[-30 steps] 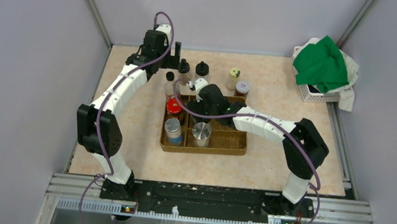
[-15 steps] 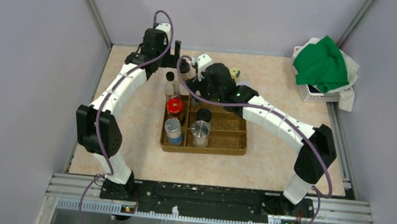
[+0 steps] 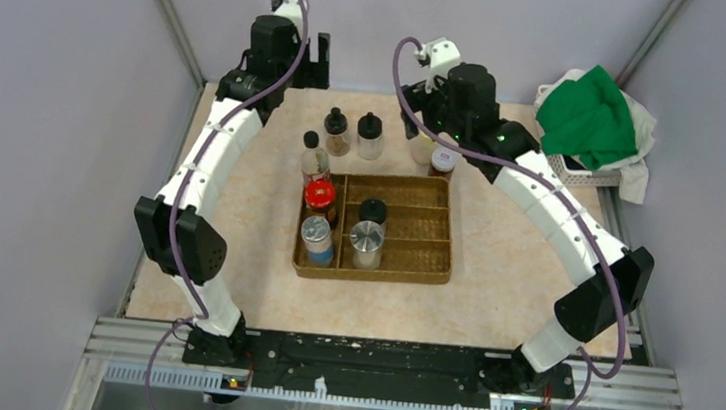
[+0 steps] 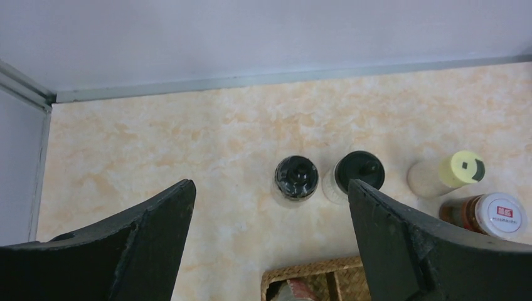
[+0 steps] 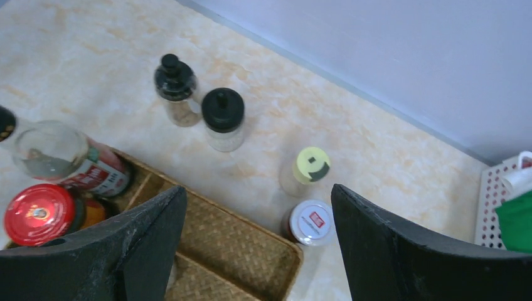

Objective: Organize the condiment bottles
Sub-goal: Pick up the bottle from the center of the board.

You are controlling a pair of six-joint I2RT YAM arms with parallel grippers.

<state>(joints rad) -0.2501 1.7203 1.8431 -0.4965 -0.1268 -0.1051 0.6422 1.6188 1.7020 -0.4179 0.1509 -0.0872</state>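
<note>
The left gripper (image 4: 270,183) was spread wide, with nothing between its black fingers (image 4: 138,238). It hung high beyond the far left corner of the brown woven divided tray (image 3: 372,275). The right gripper (image 5: 258,191) gaped just as empty above the tray's far right corner.

Below them, beyond the tray's far edge, a knob-topped black-capped glass jar (image 3: 336,130) and a black-lidded clear jar (image 3: 370,133) stood upright just beside each other. Farther right along that edge stood a clear shaker with a yellow-green lid (image 5: 312,166). A glass jar with a white, red-printed lid (image 5: 310,221) stood just beside the tray's far right corner.

A tall clear bottle with a black cap and red label (image 3: 314,160) stood at the far left corner. Whether it was inside the rim or against it could not be told.

Inside the tray, the long left compartment held a red-lidded jar (image 3: 318,198) at its middle and a silver-lidded, blue-labelled jar (image 3: 316,238) nearer. Just right of these, at the left ends of the cross compartments, stood a small black-capped jar (image 3: 372,211) and a silver-lidded shaker (image 3: 368,241).

Well off to the tray's far right, a white slotted basket (image 3: 568,173) held a green cloth (image 3: 588,121) on the pale marbled table (image 3: 513,270).
</note>
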